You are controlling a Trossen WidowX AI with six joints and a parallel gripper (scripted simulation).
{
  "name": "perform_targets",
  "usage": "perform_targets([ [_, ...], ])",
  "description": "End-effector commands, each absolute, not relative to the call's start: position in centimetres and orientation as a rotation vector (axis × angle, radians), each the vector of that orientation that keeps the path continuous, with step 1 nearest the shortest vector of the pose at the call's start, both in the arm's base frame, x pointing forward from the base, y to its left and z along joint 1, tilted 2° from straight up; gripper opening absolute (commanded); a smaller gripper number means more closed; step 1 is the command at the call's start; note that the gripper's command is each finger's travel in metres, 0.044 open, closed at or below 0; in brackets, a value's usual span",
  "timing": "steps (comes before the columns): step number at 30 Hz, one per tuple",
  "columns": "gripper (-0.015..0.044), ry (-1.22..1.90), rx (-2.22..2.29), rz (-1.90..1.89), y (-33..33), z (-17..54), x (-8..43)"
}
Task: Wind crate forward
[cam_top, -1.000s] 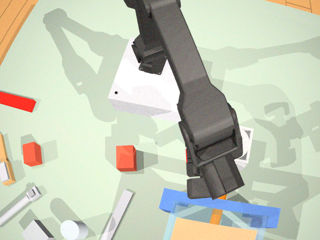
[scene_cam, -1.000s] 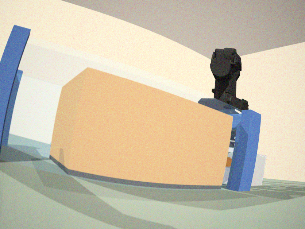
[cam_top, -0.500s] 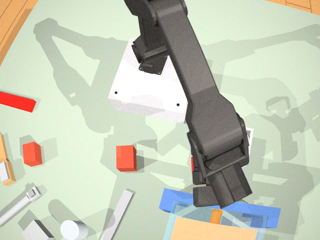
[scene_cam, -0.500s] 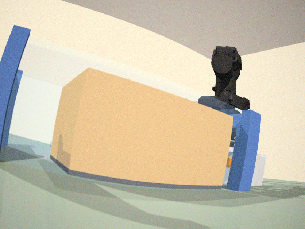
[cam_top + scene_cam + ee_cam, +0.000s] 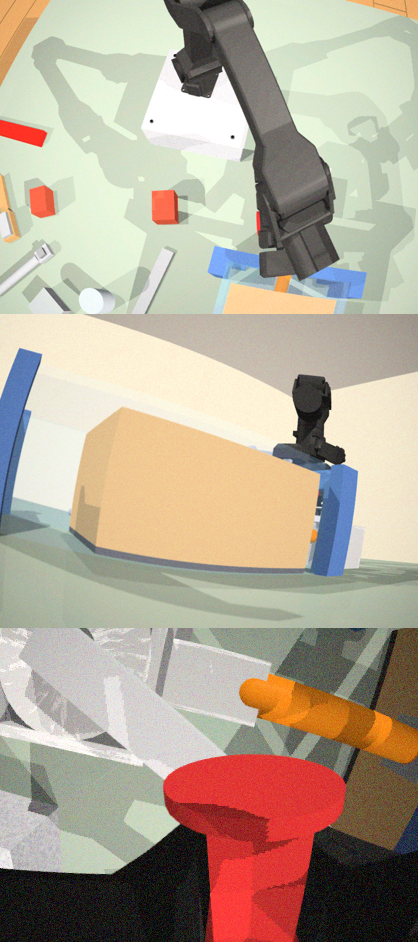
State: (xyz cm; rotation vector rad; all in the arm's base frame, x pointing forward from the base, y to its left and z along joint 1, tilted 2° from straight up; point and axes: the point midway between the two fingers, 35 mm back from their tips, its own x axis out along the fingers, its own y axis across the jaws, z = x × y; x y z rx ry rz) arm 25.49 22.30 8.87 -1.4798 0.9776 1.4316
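Observation:
The crate sits flat inside the clear-panelled cubby. A narrow gap shows between its front and the blue steel frame. The orange strap runs from the crate to the pale winch, which the arm mostly hides in the top view. My gripper is shut on the red grip of the winch handle. The handle's grey crank arm reaches from behind the grip to over the winch. The key and hole are hidden.
The white arm base stands behind. Two orange-red blocks and a grey bar lie left of the winch. A red bar, a socket tool, a grey block and a pale cylinder are farther left.

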Motion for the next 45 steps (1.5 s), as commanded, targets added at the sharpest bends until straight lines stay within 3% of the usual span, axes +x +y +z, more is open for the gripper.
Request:
perform_targets([
  [1,0.0,0.947,-1.468,1.434,23.7,9.0,25.9],
  [45,0.0,0.943,-1.465,1.435,28.6,9.3,25.9],
])
